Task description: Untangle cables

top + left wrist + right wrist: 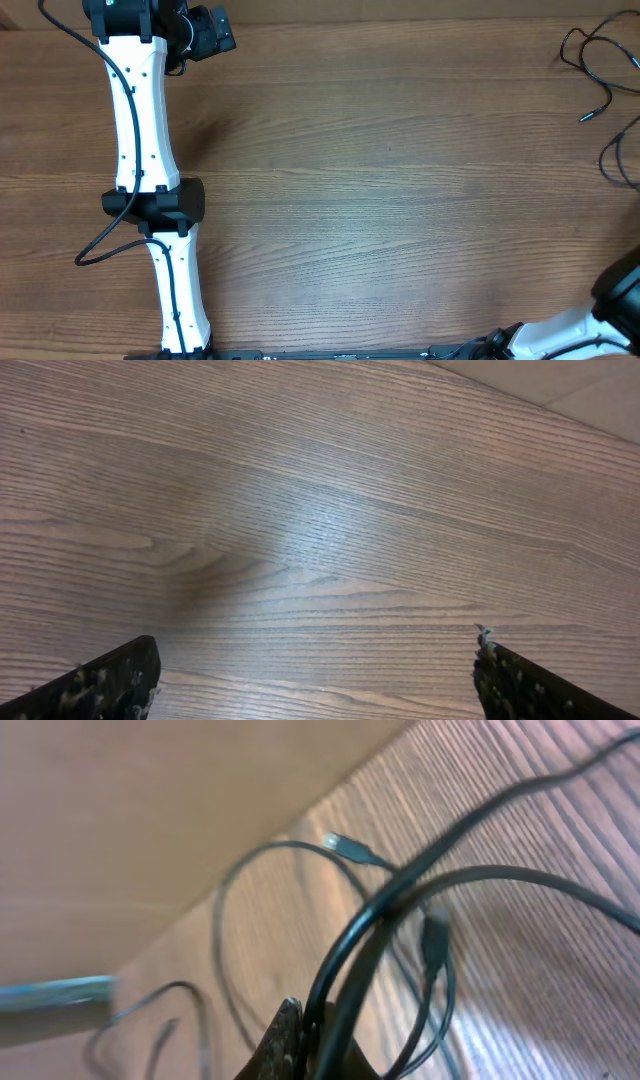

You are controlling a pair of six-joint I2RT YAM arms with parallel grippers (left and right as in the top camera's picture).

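Risk first: my right gripper (300, 1042) is clenched on the cables (395, 885), with two or three strands pinched together at the tips, as far as the blur lets me tell. If I pull up from this hold, the loop (218, 935) beyond my fingertips may cinch at the crossing above them and tighten the tangle instead of loosening it. The silver plug (342, 843) lies past that crossing and could catch in the loop. A second plug (433, 935) sits just beside the pinched strands; same hazard. Thin cord may also slide out of the pinch.

My left gripper (315, 685) is spread wide over bare table (300, 510), holding nothing, well apart from the cables, so nothing pins their far end.

Orientation: the pinched strands run lengthwise from my right fingertips, up and away to the right. The silver plug points away from the fingers, left of that line.
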